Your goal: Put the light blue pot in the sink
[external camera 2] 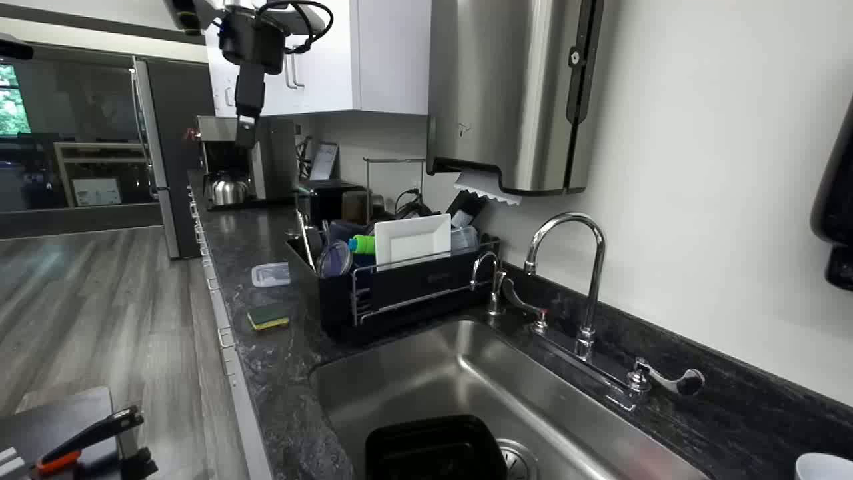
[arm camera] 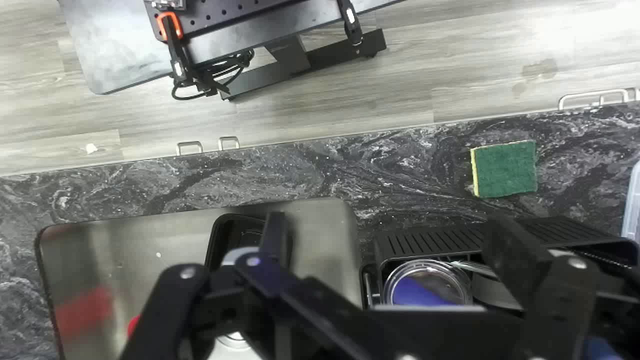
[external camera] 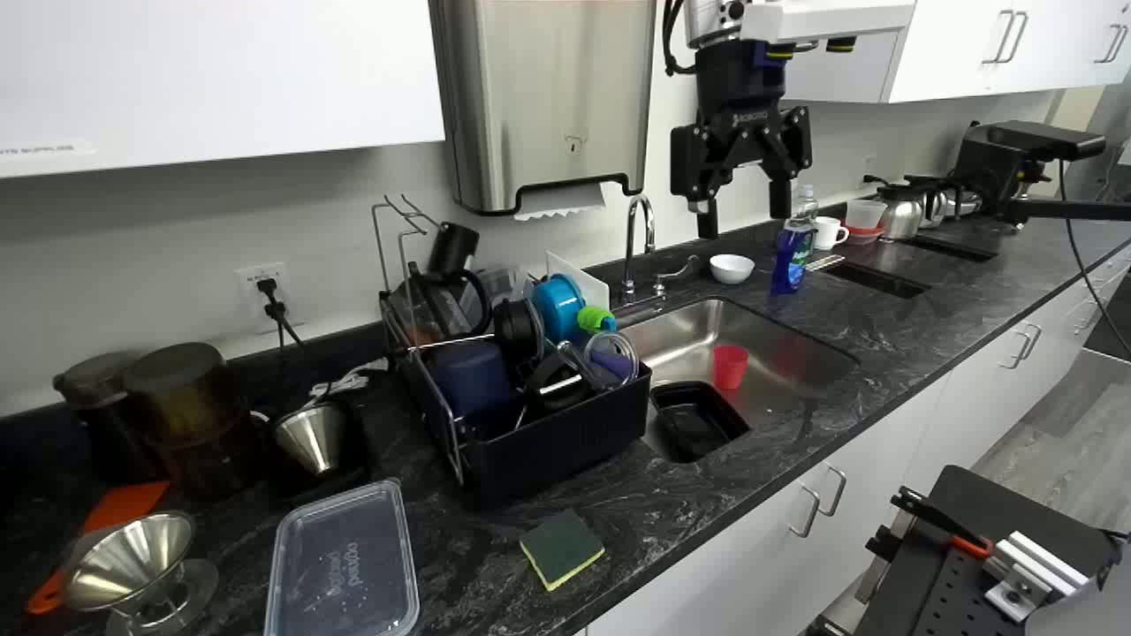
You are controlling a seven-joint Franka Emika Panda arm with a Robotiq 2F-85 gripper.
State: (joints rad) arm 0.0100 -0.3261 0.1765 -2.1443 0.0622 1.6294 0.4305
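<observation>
Although the dish rack point(external camera: 565, 455) is crowded, the light blue pot point(external camera: 555, 305) is easy to recognise in an exterior view: it is round, smooth and a little shiny, and it lies tilted on its side within the rack, at the end beside the sink point(external camera: 795, 358). The rack itself stands toward the back edge of the counter point(external camera: 658, 508). A bright green thing point(external camera: 595, 319) covers the pot's lower side in part, so I cannot see its full outline. In an exterior view where the square white plate point(external camera 2: 413, 240) shows its face, the pot cannot be made out. In the wrist view, one blue patch point(arm camera: 599, 349) is cut off and too blurred to name. The claw point(external camera: 744, 212) hangs high above the counter, its fingers point(external camera: 780, 200) spread wide, with nothing held
</observation>
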